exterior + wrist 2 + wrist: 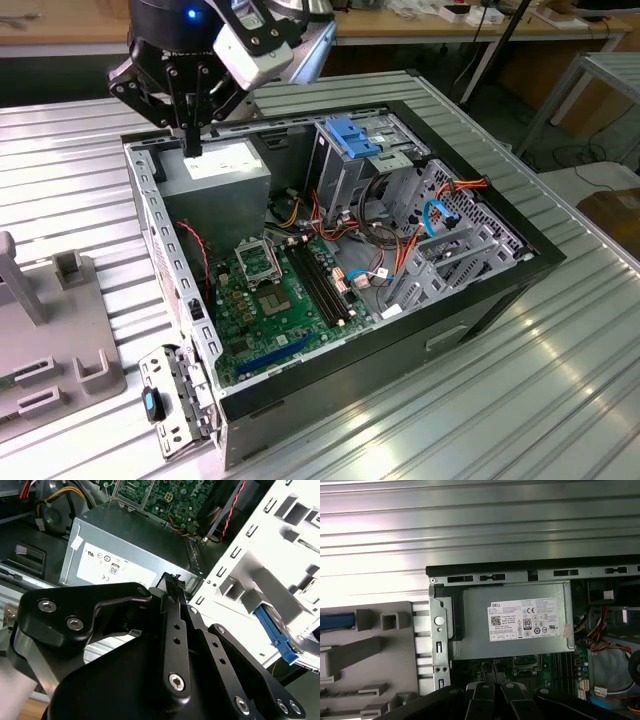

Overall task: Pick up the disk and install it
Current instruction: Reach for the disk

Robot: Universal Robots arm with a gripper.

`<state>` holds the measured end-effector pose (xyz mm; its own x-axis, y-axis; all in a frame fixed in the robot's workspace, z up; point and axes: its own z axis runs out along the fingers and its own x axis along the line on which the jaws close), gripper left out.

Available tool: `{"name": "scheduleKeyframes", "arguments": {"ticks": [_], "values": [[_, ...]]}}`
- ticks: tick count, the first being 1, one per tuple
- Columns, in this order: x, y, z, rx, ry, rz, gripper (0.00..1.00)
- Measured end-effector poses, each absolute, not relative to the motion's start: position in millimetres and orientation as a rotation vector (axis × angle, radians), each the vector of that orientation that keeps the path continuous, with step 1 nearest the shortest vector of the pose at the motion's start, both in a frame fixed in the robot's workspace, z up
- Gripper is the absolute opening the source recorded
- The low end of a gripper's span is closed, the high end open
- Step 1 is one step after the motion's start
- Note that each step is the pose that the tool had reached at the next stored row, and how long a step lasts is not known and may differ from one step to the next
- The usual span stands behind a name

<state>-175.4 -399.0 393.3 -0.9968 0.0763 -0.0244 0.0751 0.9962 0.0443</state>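
My tool (pixel 190 148) hangs with its two fingers (pixel 172 625) brought together and nothing between them. The tips point down over the grey power-supply box (pixel 225 180), at the edge of its white label (pixel 527 621); I cannot tell whether they touch it. The box sits in one corner of the open computer case (pixel 540 255), which lies on its side on the ribbed metal desk (pixel 540 400). Just beside the box is the green motherboard (pixel 275 300), and toward the exterior view's right stands a metal cage with a blue handle (pixel 350 135). Outside the case, at the exterior view's left, a grey holder (pixel 70 340) rests on the desk. The disk is not in my tool. In the first wrist view a blue strip (pixel 335 621) lies at the holder's edge; I cannot tell whether it belongs to the disk.
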Motion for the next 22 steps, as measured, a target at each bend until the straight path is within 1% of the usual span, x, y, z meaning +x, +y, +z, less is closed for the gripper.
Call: {"name": "scheduleKeyframes", "arguments": {"ticks": [12,22], "values": [[-218,-399,393,0.118,3.112,0.068,0.11],[-233,-399,393,0.118,3.112,0.068,0.11]]}}
